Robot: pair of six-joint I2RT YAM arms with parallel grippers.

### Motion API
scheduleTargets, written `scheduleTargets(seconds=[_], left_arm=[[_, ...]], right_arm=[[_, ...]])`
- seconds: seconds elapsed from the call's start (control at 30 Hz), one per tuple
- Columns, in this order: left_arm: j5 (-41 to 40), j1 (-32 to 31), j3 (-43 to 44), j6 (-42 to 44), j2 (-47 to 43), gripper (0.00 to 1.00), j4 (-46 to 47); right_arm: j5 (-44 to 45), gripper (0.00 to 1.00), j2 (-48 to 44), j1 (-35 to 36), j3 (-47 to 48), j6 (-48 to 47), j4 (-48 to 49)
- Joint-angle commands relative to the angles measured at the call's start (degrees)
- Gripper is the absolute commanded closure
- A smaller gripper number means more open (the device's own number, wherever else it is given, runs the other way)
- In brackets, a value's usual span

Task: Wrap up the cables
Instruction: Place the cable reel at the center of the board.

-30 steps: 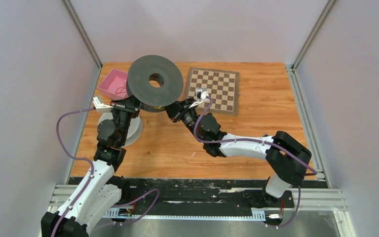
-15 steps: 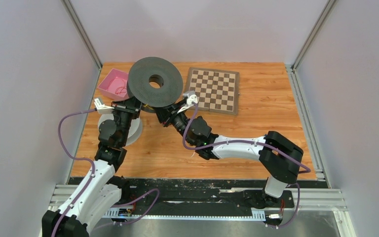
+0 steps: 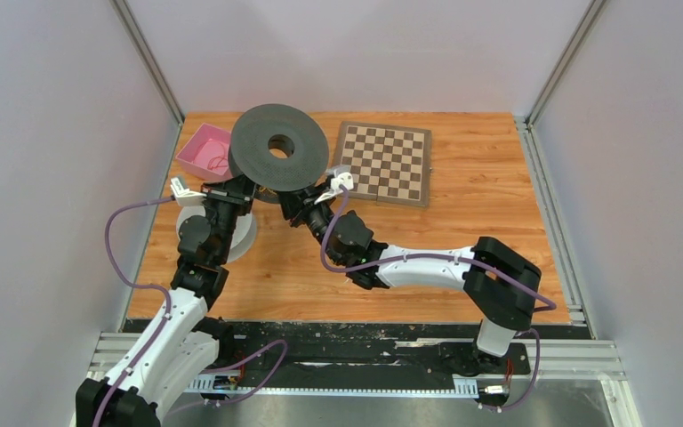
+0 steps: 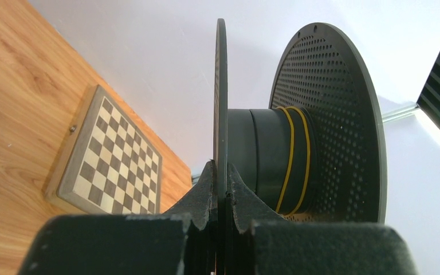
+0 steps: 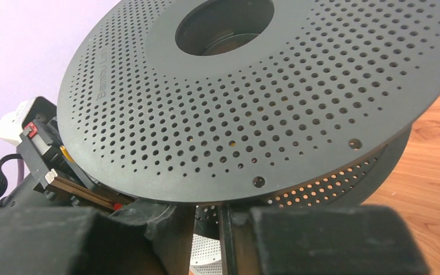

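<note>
My left gripper (image 3: pixel 234 190) is shut on the rim of one flange of a big black perforated spool (image 3: pixel 278 147) and holds it above the table. In the left wrist view the jaws (image 4: pixel 222 172) pinch the thin flange (image 4: pixel 222 86). A pale yellow cable (image 4: pixel 289 154) lies in two turns around the hub. My right gripper (image 3: pixel 295 210) sits just under the spool's near edge, its jaws (image 5: pixel 206 220) a narrow gap apart with nothing seen between them. An orange-red cable (image 3: pixel 220 163) lies looped in the pink bin (image 3: pixel 197 153).
A chessboard (image 3: pixel 384 162) lies at the back, right of the spool. A white-grey perforated spool (image 3: pixel 242 237) lies flat on the table under my left arm and shows below my right jaws (image 5: pixel 206 255). Walls and frame posts close in the sides.
My right arm has moved slightly left, its gripper staying close to the spool's near edge. The left gripper keeps its hold; the spool has shifted slightly.
</note>
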Motion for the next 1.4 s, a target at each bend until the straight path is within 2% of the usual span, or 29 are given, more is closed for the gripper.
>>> scheduleTargets(seconds=[0.0, 0.17, 0.43, 0.63, 0.83, 1.07, 1.37], left_arm=[[5.28, -1.11, 1.27, -2.90, -3.35, 1.00, 9.98], [4.96, -1.11, 1.20, -2.61, -3.97, 1.00, 9.75], [4.40, -1.09, 1.27, -0.92, -4.47, 1.00, 8.18], [4.45, -1.05, 1.15, -0.84, -4.60, 1.00, 8.16], [3.87, -1.11, 1.57, 1.52, -5.71, 1.00, 5.41], [3.39, -1.10, 1.23, 1.42, -5.83, 1.00, 5.36], [3.89, -1.11, 1.05, 0.24, -5.71, 1.00, 5.89]], right_arm=[[3.64, 0.75, 2.38, -0.50, 1.96, -0.78, -4.91], [2.99, 0.66, 1.25, -0.08, 0.70, -3.28, -3.18], [2.37, 0.65, -2.18, 1.60, -1.25, -10.93, -1.52], [1.09, 0.63, -2.58, 1.73, -2.67, -12.22, -0.21], [-3.09, 0.49, -6.28, 1.72, -6.29, -14.68, 1.14], [-7.75, 0.37, -10.07, 1.70, -8.71, -15.07, -4.01], [-9.87, 0.34, -14.28, 1.11, -11.25, -16.69, -8.34]])
